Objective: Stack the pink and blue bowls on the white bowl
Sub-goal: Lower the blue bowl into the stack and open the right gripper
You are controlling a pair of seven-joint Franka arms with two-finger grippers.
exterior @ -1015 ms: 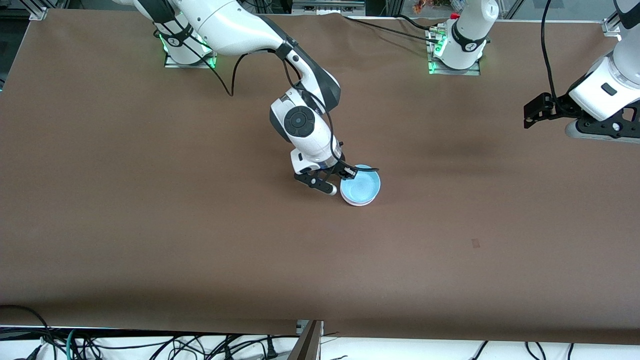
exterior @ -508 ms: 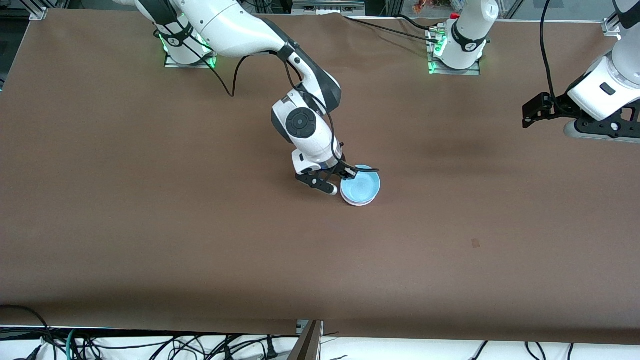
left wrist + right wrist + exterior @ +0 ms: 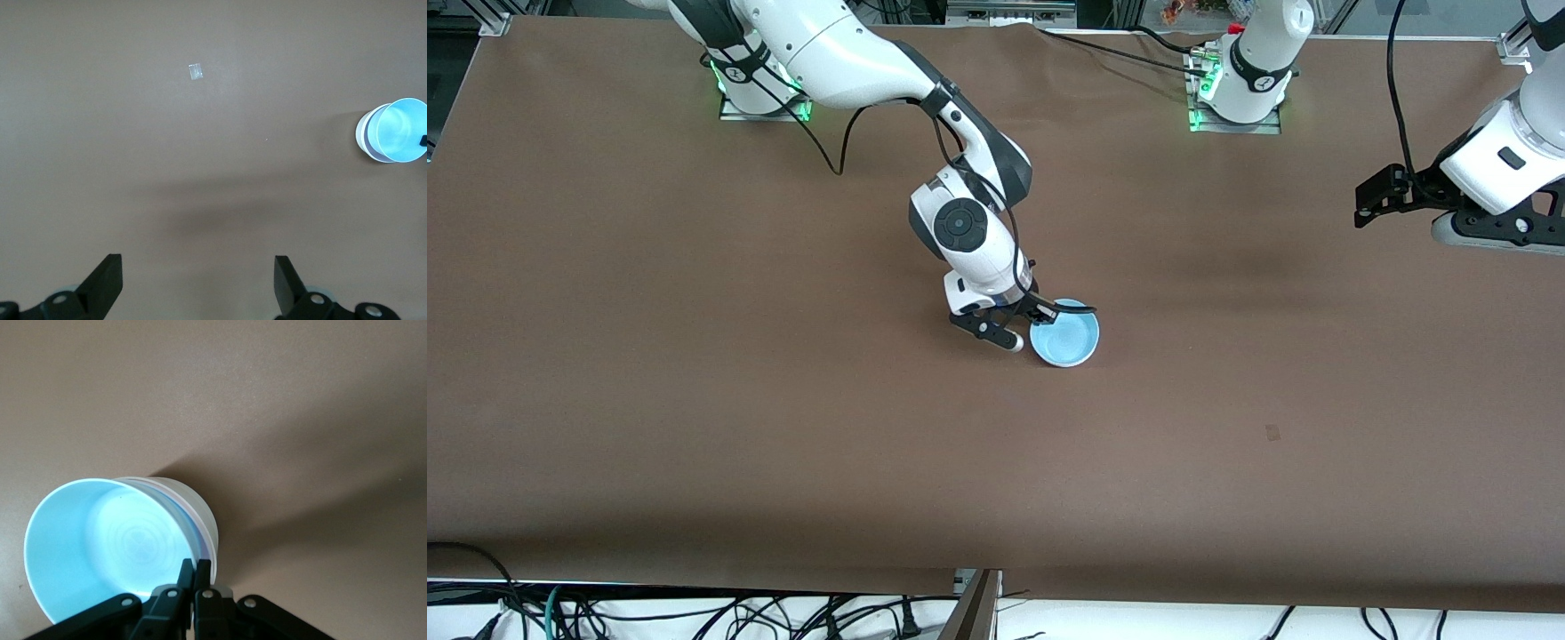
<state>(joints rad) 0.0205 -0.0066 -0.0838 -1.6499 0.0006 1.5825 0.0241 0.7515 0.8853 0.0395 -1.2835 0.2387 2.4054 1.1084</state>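
Right tool (image 3: 1035, 321) pinches the rim of the light blue plastic bowl (image 3: 1064, 339), nested on the pink and white bowls mid-table (image 3: 694, 400). Stacking appears complete; release remains. Left tool (image 3: 198, 287), spread, waits over the table's left-arm end.

Only the bowl stack (image 3: 1064, 338) interrupts the brown table (image 3: 694, 400).
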